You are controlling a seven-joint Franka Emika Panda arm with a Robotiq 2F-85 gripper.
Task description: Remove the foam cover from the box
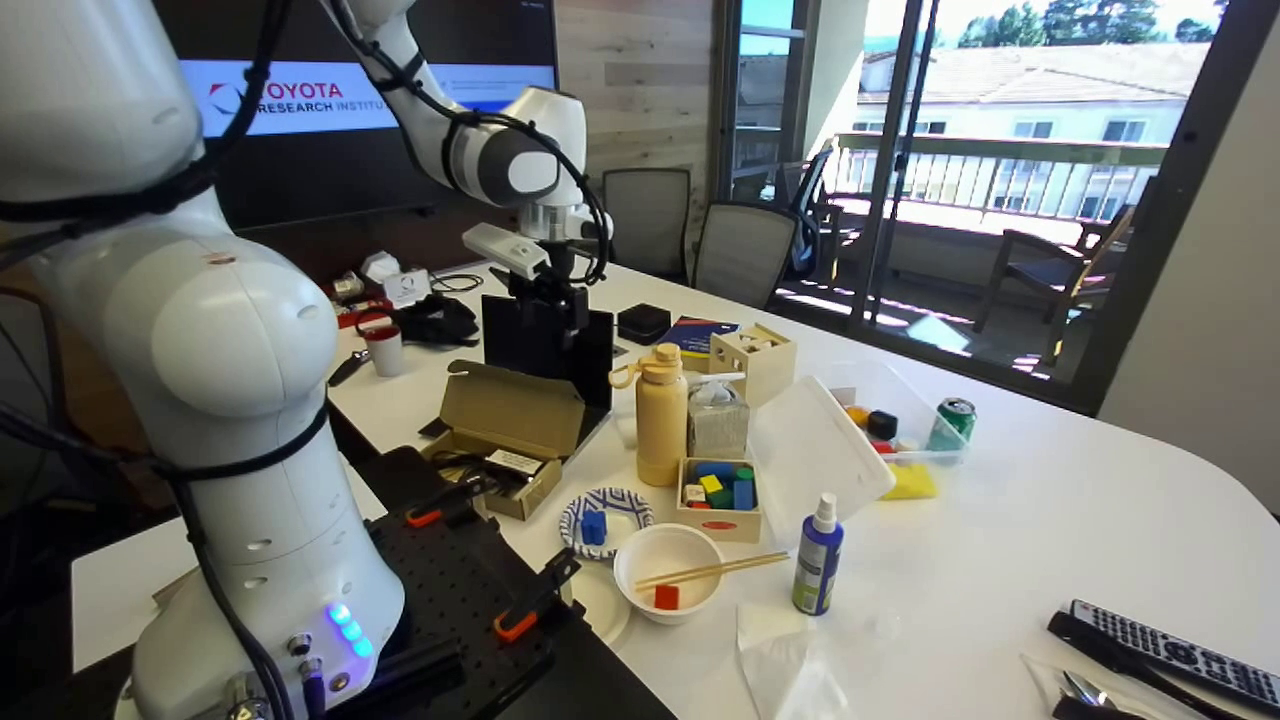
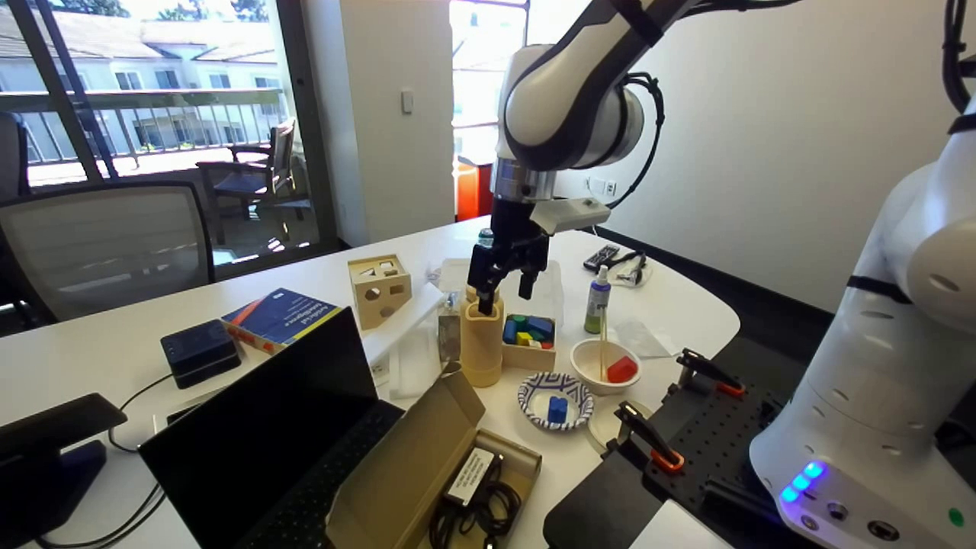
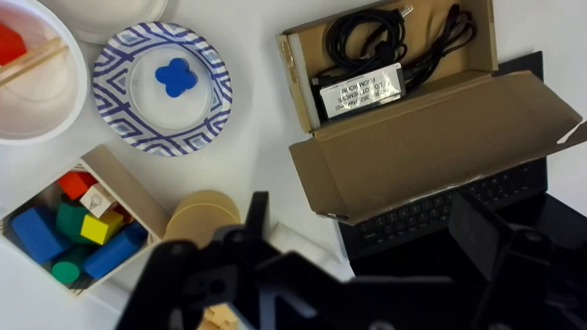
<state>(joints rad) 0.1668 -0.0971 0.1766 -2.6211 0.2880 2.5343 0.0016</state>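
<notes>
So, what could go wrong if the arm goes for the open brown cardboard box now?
Three risks. The open black gripper might tip the tall tan bottle, which shows close beside it in the wrist view. Pushing the tilted brown cardboard lid could press it onto the black laptop, whose keyboard it partly hides there. And the black cables inside the brown cardboard box might snag on the gripper.

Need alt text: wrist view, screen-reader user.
Open cardboard box holding black cables and a labelled adapter, its flap hiding part of a laptop. The open gripper spans the lower part. Left: white bowl, patterned dish with a blue block, wooden box of colored blocks, tan bottle.
</notes>
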